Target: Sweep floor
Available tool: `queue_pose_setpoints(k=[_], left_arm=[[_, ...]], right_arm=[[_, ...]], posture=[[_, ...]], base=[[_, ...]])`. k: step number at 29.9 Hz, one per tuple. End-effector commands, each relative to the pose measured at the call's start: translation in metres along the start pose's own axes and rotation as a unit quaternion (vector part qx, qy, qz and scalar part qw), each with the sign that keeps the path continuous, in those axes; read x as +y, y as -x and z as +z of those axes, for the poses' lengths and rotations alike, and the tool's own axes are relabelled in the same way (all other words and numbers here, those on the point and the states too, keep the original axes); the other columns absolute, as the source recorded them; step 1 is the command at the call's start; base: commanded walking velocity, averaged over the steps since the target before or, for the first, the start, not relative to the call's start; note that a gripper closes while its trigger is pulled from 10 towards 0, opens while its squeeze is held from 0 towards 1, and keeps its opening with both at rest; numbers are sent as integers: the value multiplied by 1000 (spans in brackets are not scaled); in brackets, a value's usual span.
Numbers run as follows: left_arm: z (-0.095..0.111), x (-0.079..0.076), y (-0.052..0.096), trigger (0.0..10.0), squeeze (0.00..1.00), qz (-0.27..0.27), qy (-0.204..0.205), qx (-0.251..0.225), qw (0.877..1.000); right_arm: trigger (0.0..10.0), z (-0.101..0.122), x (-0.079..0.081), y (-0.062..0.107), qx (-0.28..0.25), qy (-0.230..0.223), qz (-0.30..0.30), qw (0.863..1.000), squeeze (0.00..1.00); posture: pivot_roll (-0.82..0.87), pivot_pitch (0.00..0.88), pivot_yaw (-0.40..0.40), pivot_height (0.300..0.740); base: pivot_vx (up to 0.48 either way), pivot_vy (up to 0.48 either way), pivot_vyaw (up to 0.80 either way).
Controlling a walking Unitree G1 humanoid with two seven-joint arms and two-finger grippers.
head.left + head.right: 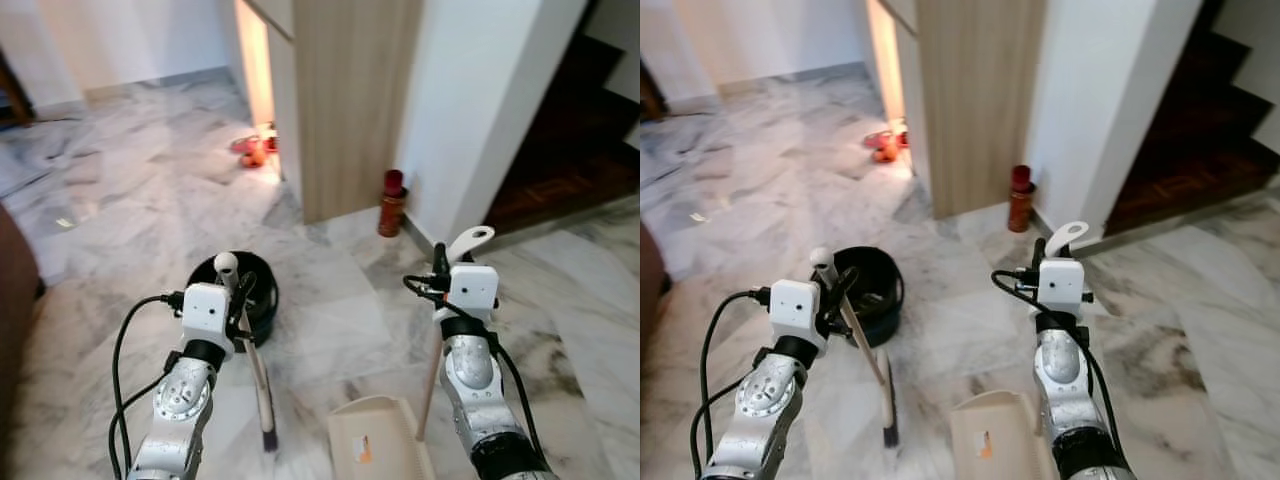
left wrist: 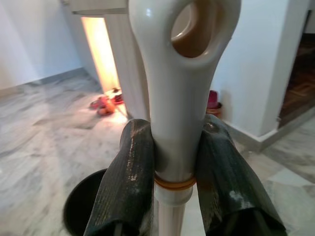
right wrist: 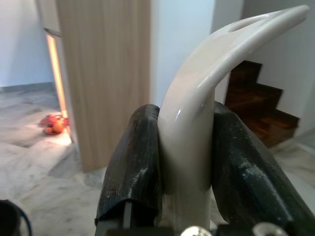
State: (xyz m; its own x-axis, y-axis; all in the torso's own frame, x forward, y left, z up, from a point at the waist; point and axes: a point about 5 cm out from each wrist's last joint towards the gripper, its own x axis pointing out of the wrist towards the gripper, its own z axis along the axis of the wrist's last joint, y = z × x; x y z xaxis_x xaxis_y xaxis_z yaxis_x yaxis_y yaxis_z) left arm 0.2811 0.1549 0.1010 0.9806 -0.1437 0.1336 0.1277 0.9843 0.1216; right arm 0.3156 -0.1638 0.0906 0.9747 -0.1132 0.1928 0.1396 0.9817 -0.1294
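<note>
My left gripper (image 1: 236, 290) is shut on the cream handle of a broom (image 1: 257, 372), whose dark bristle end (image 1: 269, 440) rests on the marble floor. In the left wrist view both black fingers (image 2: 129, 177) clamp the broom handle (image 2: 178, 108) just below its hanging loop. My right gripper (image 1: 441, 264) is shut on the curved cream handle of a dustpan (image 1: 372, 437), whose beige pan sits on the floor near the bottom edge. In the right wrist view the dustpan handle (image 3: 197, 123) is squeezed between the fingers (image 3: 133, 162).
A black bin (image 1: 252, 290) stands on the floor just beyond the broom. A wooden cabinet panel (image 1: 350, 100) and a white wall rise ahead, with a red bottle (image 1: 392, 203) at their base. Reddish items (image 1: 253, 150) lie by the lit gap. Dark stairs (image 1: 580, 140) are at right.
</note>
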Motion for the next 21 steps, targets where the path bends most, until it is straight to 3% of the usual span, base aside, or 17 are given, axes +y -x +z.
queue_pose_setpoints(k=[1,12,18,21], left_arm=[[5,3,-4,10000,0,3,-4,-12,1000],[6,4,-7,10000,0,7,-6,-15,1000],[5,5,-12,10000,0,9,-22,-10,1000],[5,5,-12,10000,0,11,-17,-10,1000]], right_arm=[[10000,8,5,-6,-13,0,8,1000,0],[10000,9,3,-7,-17,5,7,1000,0],[10000,11,3,-8,-19,6,6,1000,0],[10000,10,3,-9,-18,7,9,1000,0]], posture=[[116,16,25,740],[104,10,25,740],[96,5,27,740],[97,9,24,740]], base=[[0,0,-800],[0,0,-800],[0,-406,-800],[0,0,-800]])
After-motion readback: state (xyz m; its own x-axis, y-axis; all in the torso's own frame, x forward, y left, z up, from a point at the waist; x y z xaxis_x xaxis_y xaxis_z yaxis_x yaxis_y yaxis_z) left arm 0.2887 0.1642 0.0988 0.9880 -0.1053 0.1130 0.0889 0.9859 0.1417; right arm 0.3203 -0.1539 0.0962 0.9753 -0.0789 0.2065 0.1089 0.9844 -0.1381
